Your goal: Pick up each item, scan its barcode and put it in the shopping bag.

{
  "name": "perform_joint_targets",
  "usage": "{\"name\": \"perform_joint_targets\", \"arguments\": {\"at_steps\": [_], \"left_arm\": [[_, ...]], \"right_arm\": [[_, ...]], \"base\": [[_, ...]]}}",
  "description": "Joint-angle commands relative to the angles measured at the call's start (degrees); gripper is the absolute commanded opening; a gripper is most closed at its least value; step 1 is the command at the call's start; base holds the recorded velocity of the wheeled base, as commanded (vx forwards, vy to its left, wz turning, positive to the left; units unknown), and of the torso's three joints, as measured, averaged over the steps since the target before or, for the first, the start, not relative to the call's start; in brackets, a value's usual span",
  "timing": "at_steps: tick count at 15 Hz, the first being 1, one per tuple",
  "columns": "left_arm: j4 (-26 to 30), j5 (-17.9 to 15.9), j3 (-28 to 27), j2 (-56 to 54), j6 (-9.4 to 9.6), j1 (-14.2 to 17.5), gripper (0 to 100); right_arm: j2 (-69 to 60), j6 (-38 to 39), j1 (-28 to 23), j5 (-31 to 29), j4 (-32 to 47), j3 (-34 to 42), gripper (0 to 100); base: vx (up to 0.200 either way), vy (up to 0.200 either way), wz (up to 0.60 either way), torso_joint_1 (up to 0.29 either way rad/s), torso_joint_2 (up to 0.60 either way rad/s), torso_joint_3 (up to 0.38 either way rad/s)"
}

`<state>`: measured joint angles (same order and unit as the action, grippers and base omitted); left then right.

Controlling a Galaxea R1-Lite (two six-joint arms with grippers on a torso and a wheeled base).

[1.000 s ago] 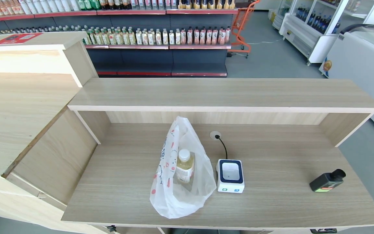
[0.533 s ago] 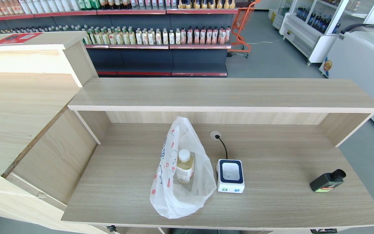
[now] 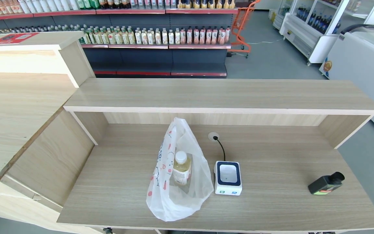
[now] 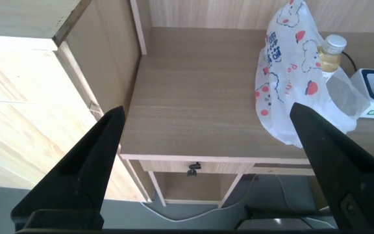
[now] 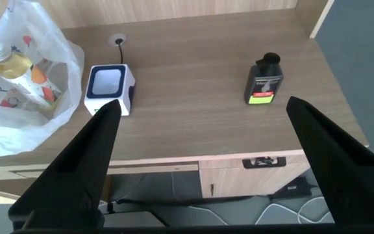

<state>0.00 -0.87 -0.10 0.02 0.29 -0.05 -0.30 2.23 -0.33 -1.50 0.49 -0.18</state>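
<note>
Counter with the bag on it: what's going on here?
A robot is checking out groceries. One pale drink bottle stands in the shopping bag, beside the scanner. A dark bottle stands at the right end of the counter, not yet picked up. The left gripper and right gripper hang open and empty.

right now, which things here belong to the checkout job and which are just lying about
Job: black bottle, barcode scanner, shopping bag, yellow drink bottle standing in it.
Not the job: drink shelves, orange trolley, chest freezer.
</note>
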Motion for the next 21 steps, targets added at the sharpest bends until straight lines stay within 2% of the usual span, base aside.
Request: {"name": "perform_joint_targets", "arguments": {"at_steps": [1,7,8,11,17,19,21], "left_arm": [[0.00,-0.01,0.01,-0.02,0.06,0.05,100],[0.00,-0.01,0.01,-0.02,-0.12,0.05,100],[0.00,-0.01,0.01,-0.02,-0.20,0.05,100],[-0.09,-0.01,0.01,-0.02,-0.29,0.05,100],[-0.09,-0.01,0.01,-0.02,-0.47,0.05,100],[-0.09,-0.01,0.01,-0.02,-0.38,0.05,100],[-0.09,-0.10,0.01,-0.02,-0.29,0.05,100]], "right_arm": [[0.30,0.05,-0.02,0.01,0.04,0.01,100],[0.30,0.14,-0.02,0.01,0.04,0.01,100],[0.30,0.14,-0.02,0.01,0.04,0.01,100],[0.30,0.14,-0.02,0.01,0.04,0.01,100],[0.30,0.05,-0.02,0.01,0.04,0.01,100],[0.30,0.05,-0.02,0.01,0.04,0.01,100],[0.30,0.05,-0.02,0.01,0.04,0.01,100]], "base": [[0.000,-0.200,0.00,0.007,0.01,0.002],[0.000,-0.200,0.00,0.007,0.00,0.003],[-0.200,-0.200,0.00,0.002,0.01,0.002],[0.000,0.000,0.00,0.000,0.00,0.000],[-0.200,0.000,0.00,0.002,0.00,0.002],[0.000,0.000,0.00,0.000,0.00,0.000],[0.000,-0.200,0.00,-0.007,0.00,0.000]]}}
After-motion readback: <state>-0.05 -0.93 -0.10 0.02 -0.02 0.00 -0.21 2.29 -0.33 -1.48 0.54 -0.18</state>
